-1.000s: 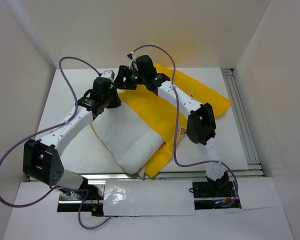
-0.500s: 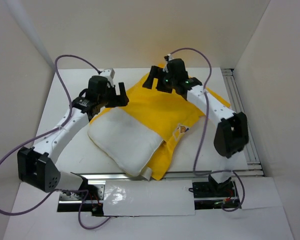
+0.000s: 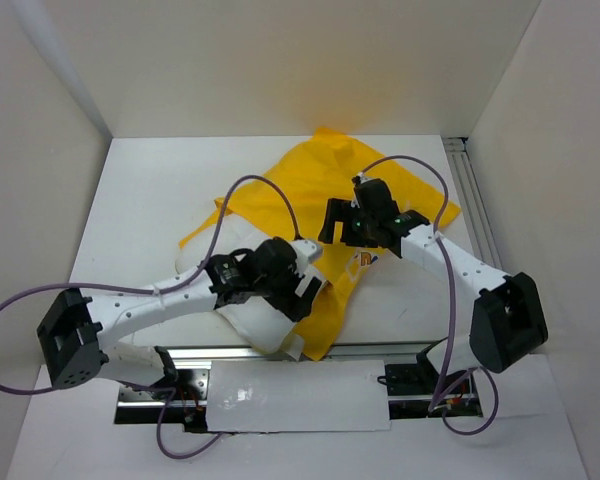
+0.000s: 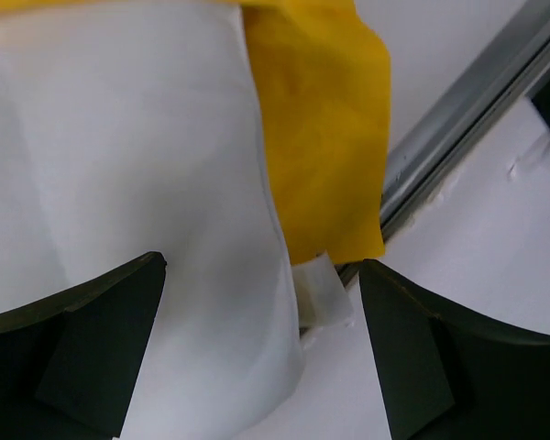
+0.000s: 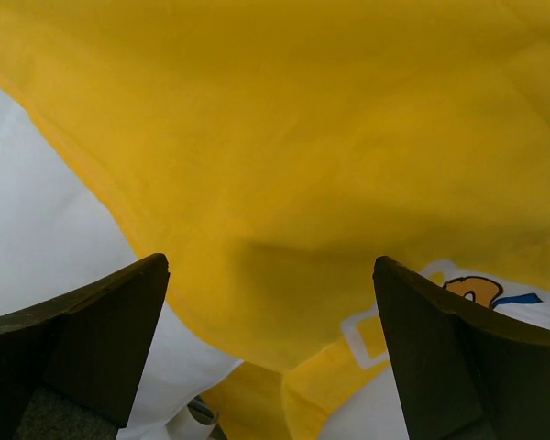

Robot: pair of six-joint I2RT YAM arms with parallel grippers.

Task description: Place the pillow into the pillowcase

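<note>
Left gripper [image 4: 261, 266] gaped empty over the pillow [image 4: 119, 137] — right gripper [image 5: 271, 261] likewise over the pillowcase [image 5: 302, 119]. A rail [image 3: 477, 215] edged the table [image 3: 150, 200].

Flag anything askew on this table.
The pillowcase lies rumpled and skewed, covering only the far part of the pillow. The pillow's near corner sticks out bare, right at the front rail.

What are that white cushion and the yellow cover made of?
The pillow looks like matte white cloth over a soft, puffy filling: it bulges and folds gently. The pillowcase seems thin matte yellow fabric, perhaps cotton or polyester: it drapes in loose creases and carries a printed design.
</note>
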